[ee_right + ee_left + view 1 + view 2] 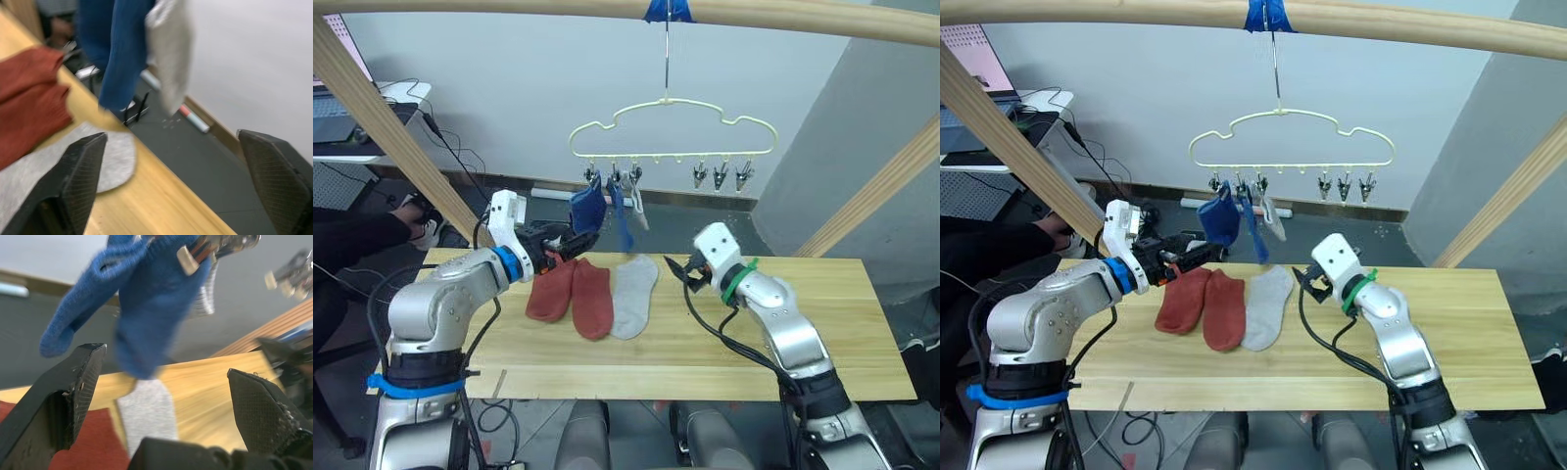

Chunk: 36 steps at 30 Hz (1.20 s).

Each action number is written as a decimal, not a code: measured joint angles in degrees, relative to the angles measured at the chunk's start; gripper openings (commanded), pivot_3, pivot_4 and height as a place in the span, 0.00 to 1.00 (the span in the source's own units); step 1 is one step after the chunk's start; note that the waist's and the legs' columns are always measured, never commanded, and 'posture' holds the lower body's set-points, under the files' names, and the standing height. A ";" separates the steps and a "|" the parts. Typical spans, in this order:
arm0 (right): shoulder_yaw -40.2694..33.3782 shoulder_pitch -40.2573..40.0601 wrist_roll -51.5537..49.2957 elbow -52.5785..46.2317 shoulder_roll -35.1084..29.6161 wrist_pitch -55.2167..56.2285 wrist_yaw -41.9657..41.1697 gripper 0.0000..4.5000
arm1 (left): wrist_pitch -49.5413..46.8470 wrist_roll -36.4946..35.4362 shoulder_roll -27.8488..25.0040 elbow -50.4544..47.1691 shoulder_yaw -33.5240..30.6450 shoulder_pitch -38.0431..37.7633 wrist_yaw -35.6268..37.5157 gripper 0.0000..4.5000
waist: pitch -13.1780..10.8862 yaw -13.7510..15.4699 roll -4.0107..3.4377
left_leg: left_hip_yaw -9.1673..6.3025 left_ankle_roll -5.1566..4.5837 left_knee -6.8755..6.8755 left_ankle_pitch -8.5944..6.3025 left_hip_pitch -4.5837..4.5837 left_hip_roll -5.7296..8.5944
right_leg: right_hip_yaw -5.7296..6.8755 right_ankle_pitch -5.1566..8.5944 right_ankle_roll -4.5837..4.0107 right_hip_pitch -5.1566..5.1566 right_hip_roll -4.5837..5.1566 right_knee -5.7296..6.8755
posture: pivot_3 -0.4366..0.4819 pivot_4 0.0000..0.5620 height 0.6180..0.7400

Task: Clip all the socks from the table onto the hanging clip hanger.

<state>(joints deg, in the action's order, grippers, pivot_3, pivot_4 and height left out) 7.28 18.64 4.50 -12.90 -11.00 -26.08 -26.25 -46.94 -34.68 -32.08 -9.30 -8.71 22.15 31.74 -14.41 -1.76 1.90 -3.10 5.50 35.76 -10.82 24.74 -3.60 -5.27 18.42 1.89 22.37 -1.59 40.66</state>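
blue sock point(587, 208) hanging just ahead of the wide-open, empty left pincer point(161, 396) is risking a knock loose from its clip

Ahead of you the clip hanger point(672, 128) hangs from the wooden pole point(607, 9) above the far edge of the table point(822, 333). Three socks hang from its left-hand clips point(612, 178): one point(588, 210) outermost, a second point(622, 220) beside it, a third point(639, 209) to the right of that. The three right-hand clips point(721, 176) carry nothing. On the table, below the hanging ones, three more socks lie side by side, touching: one point(550, 288) on the left, one point(591, 299) in the middle, one point(632, 294) on the right. Your left gripper point(570, 242) sits just left of the hanging socks, above the lying ones; your right gripper point(679, 270) sits just right of them, over the table.
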 measured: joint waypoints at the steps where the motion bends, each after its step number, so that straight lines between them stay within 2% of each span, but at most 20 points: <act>1: -1.38 -0.02 -1.50 -1.48 1.34 -1.08 0.72 0.99 | 1.48 0.69 -0.08 -0.56 0.82 -0.25 0.81 1.00 | 0.01 -0.03 0.01 | 0.00 0.00 0.00 0.00 0.00 0.00 | 0.01 0.00 0.00 0.01 -0.01 0.04 | 0.50 0.22 1.00; 4: -3.70 -0.01 -4.19 -4.71 4.45 -2.48 3.32 0.99 | 8.53 2.61 -1.08 -2.68 3.34 -2.24 6.58 1.00 | 0.46 -0.12 -0.02 | 0.01 0.03 -0.01 0.02 -0.01 0.01 | 0.00 0.00 -0.01 0.02 -0.02 0.05 | 0.50 0.21 1.00; 7: -4.51 0.02 -4.91 -4.87 5.30 -2.28 5.84 0.87 | 14.27 3.22 -1.16 -3.70 3.69 -4.98 11.01 1.00 | 1.23 -0.12 -0.02 | 0.06 -0.08 -0.01 -0.04 0.00 0.03 | -0.04 0.00 -0.01 0.02 0.00 0.00 | 0.49 0.20 1.00; 9: -4.74 0.14 -5.35 -4.82 6.12 -1.79 7.37 0.73 | 17.34 3.25 -0.84 -3.79 3.72 -6.20 13.55 1.00 | 1.54 -0.14 0.00 | 0.06 -0.14 0.00 -0.07 0.00 0.03 | -0.03 0.00 -0.01 0.02 -0.01 0.02 | 0.49 0.18 1.00; 14: -4.65 1.21 -5.78 -4.32 7.94 0.57 10.26 0.73 | 27.06 5.49 -0.86 -3.31 3.90 -7.19 19.16 1.00 | 2.44 -0.20 -0.03 | 0.08 -0.16 0.02 -0.08 -0.01 0.03 | -0.07 0.00 -0.01 0.02 -0.03 0.03 | 0.49 0.17 1.00; 19: -3.70 3.24 -5.80 -1.71 8.84 2.56 11.61 0.73 | 31.19 6.69 -0.17 -2.97 3.91 -7.18 20.30 1.00 | 3.16 -0.22 0.04 | 0.09 -0.17 0.06 -0.08 -0.04 0.03 | -0.08 0.00 -0.01 0.00 -0.05 0.08 | 0.50 0.16 1.00; 36: -3.93 8.03 -6.57 6.83 9.79 4.29 14.42 0.73 | 29.49 4.55 -0.06 -6.74 3.87 -7.88 18.95 1.00 | 4.44 -0.10 0.05 | 0.07 -0.18 0.12 -0.07 -0.07 0.00 | -0.09 -0.01 -0.03 0.00 -0.10 0.22 | 0.54 0.12 1.00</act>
<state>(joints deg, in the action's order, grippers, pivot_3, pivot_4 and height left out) 3.35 26.68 -2.07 -6.07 -1.20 -21.79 -11.83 -17.45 -30.12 -32.14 -16.05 -4.84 14.27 50.69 -9.97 -1.86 1.95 -3.02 5.32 35.88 -10.89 24.66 -3.60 -5.36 18.41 1.86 22.38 -1.69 40.88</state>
